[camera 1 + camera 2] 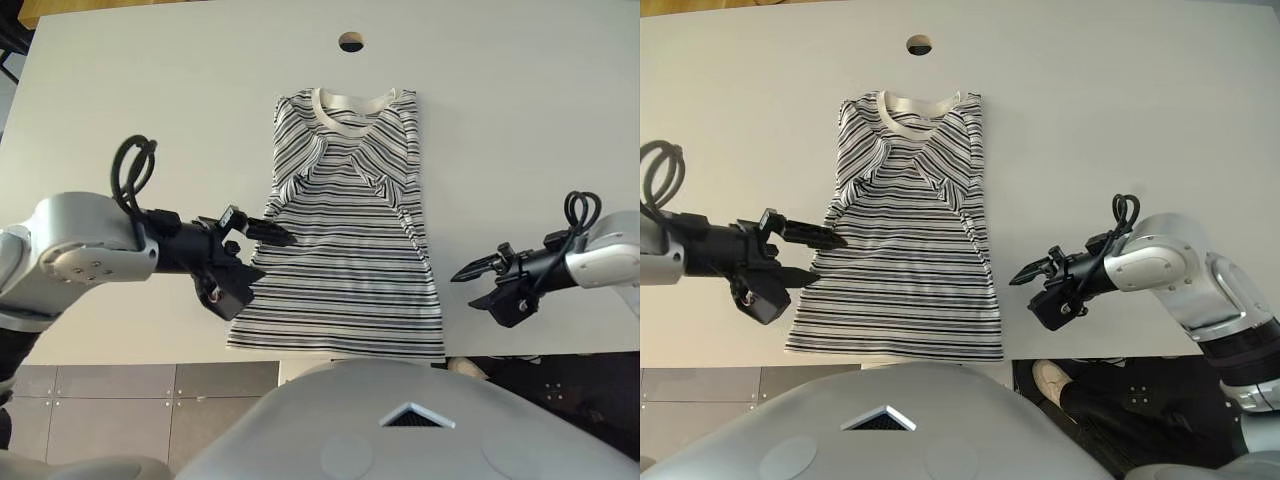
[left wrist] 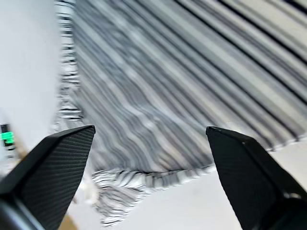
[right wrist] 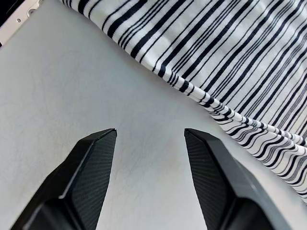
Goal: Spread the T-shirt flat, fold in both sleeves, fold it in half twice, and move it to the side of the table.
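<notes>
Left eye view puts the left claw [image 1: 268,252] at the left edge of the T-shirt [image 1: 350,260], a little below the middle. Its fingers are spread apart and grasp nothing, and the striped cloth lies under the gap between them. The shirt lies lengthwise in the middle of the table [image 1: 520,130], collar [image 1: 352,103] away from the robot and hem close to the near edge. Both sleeves [image 1: 300,175] look folded in over the chest, so the step in hand is probably the first fold in half.

For that fold, each claw needs to pinch a corner at the same end of the shirt, and both must lift together and carry it over to the other end. The left one is nearly in place. The right claw [image 1: 463,288], also released and holding nothing, hangs over bare table near the shirt's right edge but apart from it, so it has to come in first.

A round hole [image 1: 351,42] sits in the table beyond the collar. The bunched cloth where the sleeves meet may slip out during the lift.
</notes>
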